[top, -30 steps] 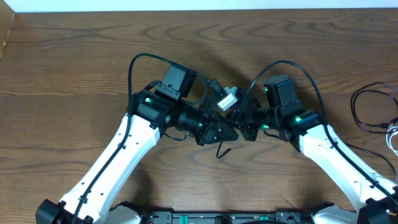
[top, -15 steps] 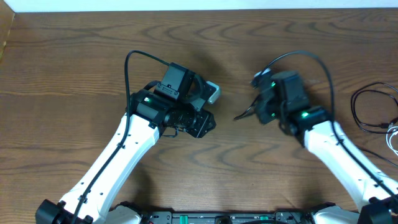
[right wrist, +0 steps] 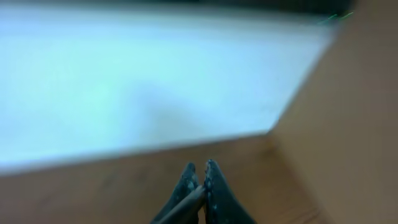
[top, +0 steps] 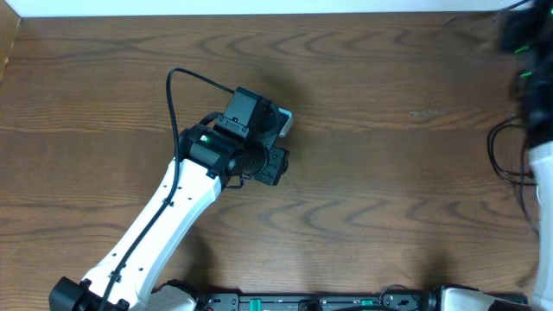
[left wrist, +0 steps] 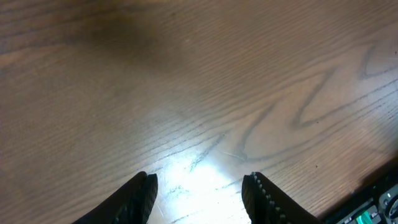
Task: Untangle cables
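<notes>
My left gripper [top: 275,164] hangs over bare wood left of centre. In its wrist view the left gripper [left wrist: 199,190] stands open, with nothing between its fingers [left wrist: 140,198]. My right arm [top: 529,78] is a blur at the far right edge, reaching to the back corner. The right gripper [right wrist: 200,168] is shut, and a thin dark cable [right wrist: 180,206] runs out from between its fingers. Loose loops of black cable [top: 492,151] lie on the table by the right edge, partly hidden by the arm.
A white wall or board [right wrist: 124,81] fills the right wrist view beyond the table's back edge. The brown wooden table [top: 363,190] spreads between the arms. A dark rail [top: 320,302] runs along the front edge.
The grippers were together at mid-table. The left one has opened and drawn back left. The right arm has swung fast to the far right back corner, still shut on the thin dark cable.
</notes>
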Controlling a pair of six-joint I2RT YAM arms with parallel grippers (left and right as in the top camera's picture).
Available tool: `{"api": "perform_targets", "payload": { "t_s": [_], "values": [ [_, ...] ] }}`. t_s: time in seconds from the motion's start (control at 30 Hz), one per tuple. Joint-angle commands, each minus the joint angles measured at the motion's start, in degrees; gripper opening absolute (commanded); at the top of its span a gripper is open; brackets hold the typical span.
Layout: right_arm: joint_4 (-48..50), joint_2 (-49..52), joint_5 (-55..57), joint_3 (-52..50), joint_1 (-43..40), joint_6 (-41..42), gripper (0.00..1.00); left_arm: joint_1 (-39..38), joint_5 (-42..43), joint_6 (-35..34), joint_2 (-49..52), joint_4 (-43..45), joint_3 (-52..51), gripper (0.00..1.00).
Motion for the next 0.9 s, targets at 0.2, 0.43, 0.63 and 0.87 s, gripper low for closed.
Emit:
{"api": "perform_targets", "payload": {
  "t_s": [0.2, 0.43, 0.63, 0.87],
  "values": [
    [3.43, -0.35, 1.36, 5.70, -11.04, -0.98, 0.01, 0.24, -0.15, -2.23, 0.02, -0.26, 1.16, 0.50],
    [-1.16, 2.54, 13.90, 5.68, -16.79, 3.98, 0.01, 0.24, -0.15, -3.52, 0.02, -0.28, 1.16, 0.50],
    [-14.47, 5.75, 16.55, 4.96, -19.69, 12.57, 0.01, 0.24, -0.15, -3.58, 0.02, -0.24, 1.16, 0.50],
    [-27.08, 13.46, 16.50, 4.04, -22.05, 20.06, 0.01, 0.24, -0.15, -4.02, 0.02, -0.52, 1.16, 0.50]
  ]
}}
